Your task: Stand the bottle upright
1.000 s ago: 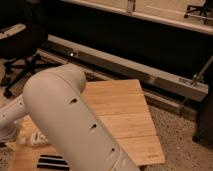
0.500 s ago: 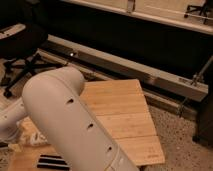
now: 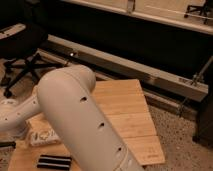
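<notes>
Wooden table (image 3: 130,115) is carrying the white bottle (image 3: 44,136) lying on its side by the left edge, the arm has shifted since a second ago, and the gripper (image 3: 6,144), just left of it, is staying too hidden to tell its state, so righting is still waiting.

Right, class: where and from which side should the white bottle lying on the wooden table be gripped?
Probably across the labelled body of the bottle, from above: it lies on its side on the table, long axis roughly left-right, its right end hidden behind the arm. The end effector is out of view, seemingly past the left edge.
</notes>
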You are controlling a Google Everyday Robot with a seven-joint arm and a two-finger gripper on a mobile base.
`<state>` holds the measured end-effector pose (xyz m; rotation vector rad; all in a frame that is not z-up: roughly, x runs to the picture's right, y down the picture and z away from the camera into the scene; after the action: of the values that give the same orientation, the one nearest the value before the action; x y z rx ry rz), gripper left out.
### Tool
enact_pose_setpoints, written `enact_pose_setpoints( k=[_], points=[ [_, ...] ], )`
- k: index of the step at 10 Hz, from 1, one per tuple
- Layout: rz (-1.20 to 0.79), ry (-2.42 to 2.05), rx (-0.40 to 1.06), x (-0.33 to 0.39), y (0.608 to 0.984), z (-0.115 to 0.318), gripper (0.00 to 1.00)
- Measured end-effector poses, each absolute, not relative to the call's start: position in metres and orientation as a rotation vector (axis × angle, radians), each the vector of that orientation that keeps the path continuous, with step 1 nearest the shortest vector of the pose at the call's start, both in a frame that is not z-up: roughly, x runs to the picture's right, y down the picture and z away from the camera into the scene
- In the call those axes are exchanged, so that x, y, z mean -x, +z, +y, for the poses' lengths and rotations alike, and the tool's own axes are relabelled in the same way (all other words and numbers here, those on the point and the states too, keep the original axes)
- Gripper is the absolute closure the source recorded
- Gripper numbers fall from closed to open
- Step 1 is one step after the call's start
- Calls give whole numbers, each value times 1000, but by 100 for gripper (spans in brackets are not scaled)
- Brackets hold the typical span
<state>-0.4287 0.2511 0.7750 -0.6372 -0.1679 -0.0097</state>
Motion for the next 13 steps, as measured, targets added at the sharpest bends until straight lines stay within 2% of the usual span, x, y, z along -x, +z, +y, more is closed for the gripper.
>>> enact_pose_setpoints(
  k=[7,9,11,13],
  points=[
    [-213,-53,661,436,768,265,36],
    [-216,-62,661,436,767,267,49],
    [-220,-75,659,439,765,268,71],
    [-222,-84,657,441,764,268,74]
  ],
)
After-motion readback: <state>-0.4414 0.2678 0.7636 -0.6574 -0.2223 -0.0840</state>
